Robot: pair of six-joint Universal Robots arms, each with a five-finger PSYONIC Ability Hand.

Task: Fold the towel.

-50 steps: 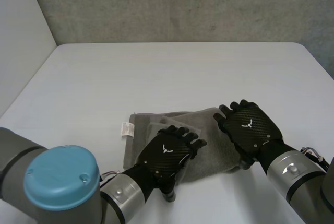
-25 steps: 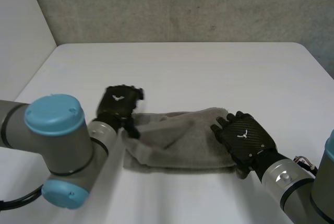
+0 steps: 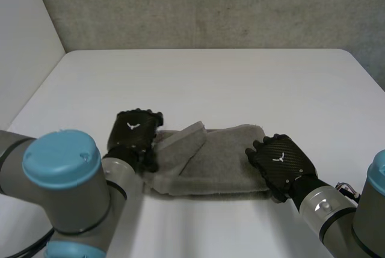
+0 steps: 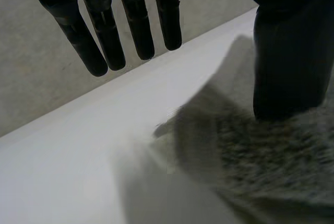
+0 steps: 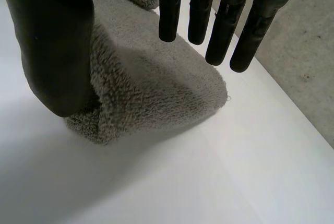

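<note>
Far half of table [image 3: 210,83] bare & free; towel [image 3: 231,153] lies across near-centre strip.

You are looking at two black hands showing a woven carbon sheen. The left hand [image 3: 133,132] and the right hand [image 3: 280,162] are each wearing a small white mark behind the fingers. Further back, silver wrist cuffs [image 3: 322,207] are meeting grey joints [image 3: 78,210] wearing light-blue caps [image 3: 60,160].

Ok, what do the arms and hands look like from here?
The left arm and right arm are grey tubes with light-blue caps. The left hand and right hand are black, with a woven sheen, a small white mark on the back and rounded fingers.
</note>
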